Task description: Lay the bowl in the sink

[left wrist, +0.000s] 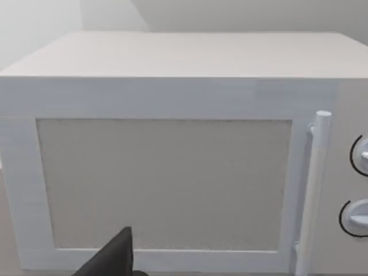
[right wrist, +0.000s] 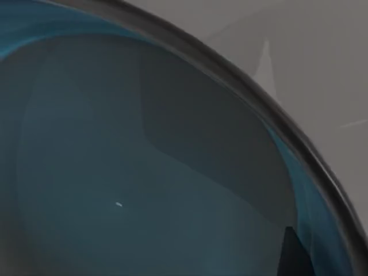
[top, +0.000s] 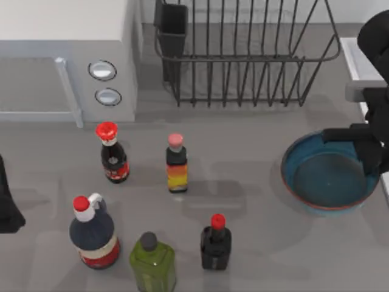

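On the table's right side, near the sink (top: 358, 58), the right gripper (top: 368, 152) hovers over the blue bowl (top: 322, 179)'s right rim, finger state impossible to tell; that glazed bowl looks stiff, slick, breakable — pinch its rim.

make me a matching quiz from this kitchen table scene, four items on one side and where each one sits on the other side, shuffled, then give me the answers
Things:
1. bowl
2. microwave
3. dish rack
4. green bottle

Places, by the top view:
A. far left corner of the table
B. near edge, among the bottles
C. right side of the table, under the right gripper
D. far side, right of the two round knobs

Pairs: 1-C, 2-A, 3-D, 4-B
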